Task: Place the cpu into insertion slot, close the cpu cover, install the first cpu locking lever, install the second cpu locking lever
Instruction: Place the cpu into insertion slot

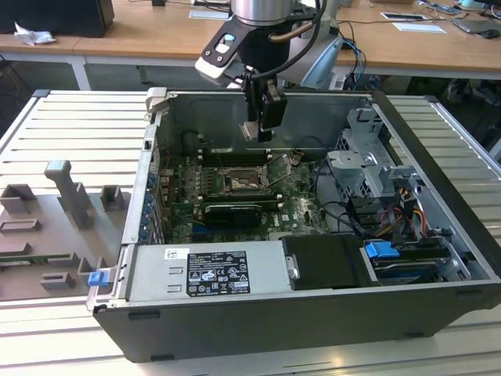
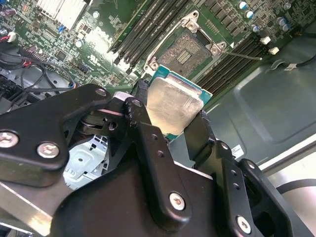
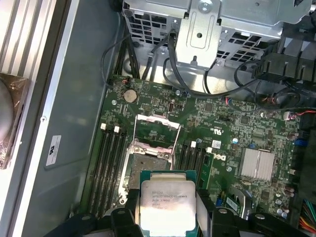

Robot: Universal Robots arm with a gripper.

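Inside an open black tower computer case lying on its side on a slatted metal table, the arm's black two-fingered gripper hangs over the green motherboard. Its fingers are clamped on two opposite edges of the small cpu with the pale silver face. The exterior view takes in the whole case and how high the gripper hangs, well clear of the board; the chip itself shows there as a small silvery plate between the fingertips. Both wrist views show the grip close up: the cpu's face is turned up toward the cameras, roughly parallel to the board, with a green rim showing round it. The cpu is slightly oblong, with its longer sides along the fingers. In the first wrist view it sits over the near edge of the square insertion slot, whose dark centre lies bare. The thin silvery cpu cover is swung open beyond the slot, toward the grey drive cage. The case also holds a black graphics card and a silvery power supply box
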